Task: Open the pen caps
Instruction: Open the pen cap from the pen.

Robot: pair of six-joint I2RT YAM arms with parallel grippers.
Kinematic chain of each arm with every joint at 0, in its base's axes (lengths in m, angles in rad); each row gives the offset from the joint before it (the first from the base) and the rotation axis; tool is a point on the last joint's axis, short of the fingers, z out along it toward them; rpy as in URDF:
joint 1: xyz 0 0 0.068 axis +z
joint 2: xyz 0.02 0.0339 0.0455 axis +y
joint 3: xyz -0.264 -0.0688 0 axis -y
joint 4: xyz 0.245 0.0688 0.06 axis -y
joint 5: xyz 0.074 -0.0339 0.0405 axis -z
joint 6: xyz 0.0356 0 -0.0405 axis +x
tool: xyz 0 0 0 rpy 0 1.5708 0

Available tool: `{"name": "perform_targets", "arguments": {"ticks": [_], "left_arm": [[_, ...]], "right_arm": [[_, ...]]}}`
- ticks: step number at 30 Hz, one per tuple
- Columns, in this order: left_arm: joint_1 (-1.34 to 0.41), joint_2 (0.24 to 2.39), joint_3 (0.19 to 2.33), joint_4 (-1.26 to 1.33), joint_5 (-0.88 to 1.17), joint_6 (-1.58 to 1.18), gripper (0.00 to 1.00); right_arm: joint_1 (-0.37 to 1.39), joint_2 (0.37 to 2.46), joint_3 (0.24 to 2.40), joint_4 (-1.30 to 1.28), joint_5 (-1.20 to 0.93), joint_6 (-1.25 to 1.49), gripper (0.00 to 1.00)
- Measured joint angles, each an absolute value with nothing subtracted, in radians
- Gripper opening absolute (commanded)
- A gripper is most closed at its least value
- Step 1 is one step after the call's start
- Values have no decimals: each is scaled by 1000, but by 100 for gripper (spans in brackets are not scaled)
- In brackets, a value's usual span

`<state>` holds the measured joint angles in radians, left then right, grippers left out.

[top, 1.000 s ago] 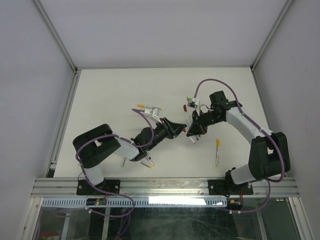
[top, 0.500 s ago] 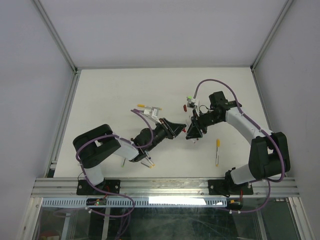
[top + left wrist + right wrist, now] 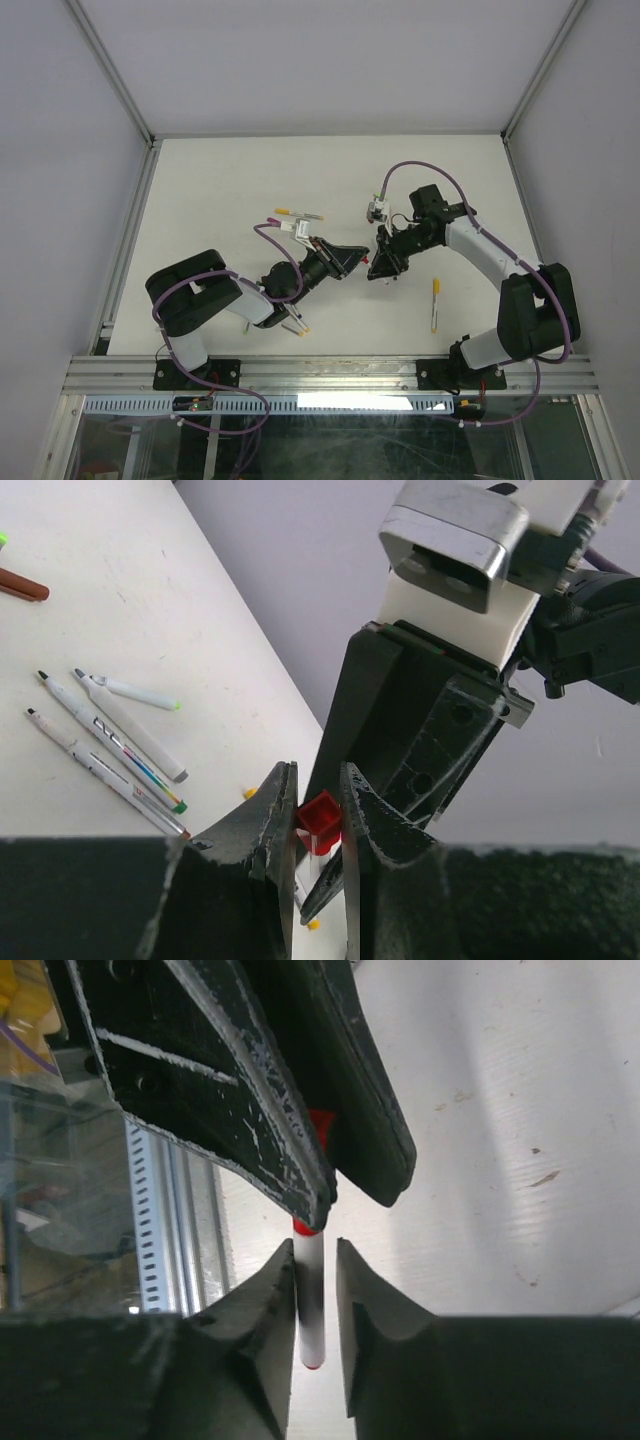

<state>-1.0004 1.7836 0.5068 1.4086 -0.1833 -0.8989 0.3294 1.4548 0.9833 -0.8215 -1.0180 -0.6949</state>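
Above the table's middle, my left gripper is shut on a red pen cap, which is pinched between its two fingertips. From that cap a white pen barrel runs into my right gripper. Those jaws stand slightly apart around the barrel: the left finger touches it and a gap shows at the right finger. In the top view the left gripper and right gripper meet tip to tip. Red shows where the barrel meets the left gripper's fingers.
Several uncapped pens lie side by side on the white table below the left gripper. A yellow-capped pen lies near the right arm. Another pen lies behind the left gripper, and more pens lie by the left arm's base.
The right gripper has opened a little and shifted slightly, its jaws now loosely around the barrel. The left gripper still holds the red cap.
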Motion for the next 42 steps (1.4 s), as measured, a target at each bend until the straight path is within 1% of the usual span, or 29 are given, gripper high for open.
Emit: {"name": "perform_targets", "arguments": {"ticks": [2, 7, 11, 13, 16, 20, 24, 28, 37, 38, 42], "left_arm": [[-1000, 1784, 507, 1412, -183, -897, 0], [-1000, 1784, 503, 1414, -183, -899, 26], [-1000, 1784, 501, 1414, -183, -913, 36], [-1000, 1784, 499, 1414, -183, -930, 38], [-1000, 1784, 498, 1413, -183, -949, 38], [-1000, 1785, 498, 1406, -191, -958, 34], [-1000, 1785, 498, 1393, -203, -963, 33], [-1000, 1785, 498, 1380, -208, -976, 28], [-1000, 1785, 500, 1353, -210, -980, 27], [-1000, 1785, 500, 1349, -210, -979, 25], [-1000, 1785, 500, 1327, -216, -977, 8]], "right_arm": [[334, 1456, 983, -821, -1019, -691, 1], [337, 1456, 983, -822, -1024, -686, 0], [337, 1456, 982, -812, -1017, -672, 0], [337, 1456, 978, -795, -1008, -658, 0], [337, 1454, 970, -777, -998, -638, 0], [339, 1450, 965, -759, -987, -615, 0], [342, 1432, 953, -729, -960, -583, 0], [348, 1404, 939, -696, -918, -559, 0], [384, 1382, 932, -655, -839, -543, 0], [389, 1381, 931, -651, -829, -543, 0], [405, 1374, 921, -639, -796, -543, 0]]}}
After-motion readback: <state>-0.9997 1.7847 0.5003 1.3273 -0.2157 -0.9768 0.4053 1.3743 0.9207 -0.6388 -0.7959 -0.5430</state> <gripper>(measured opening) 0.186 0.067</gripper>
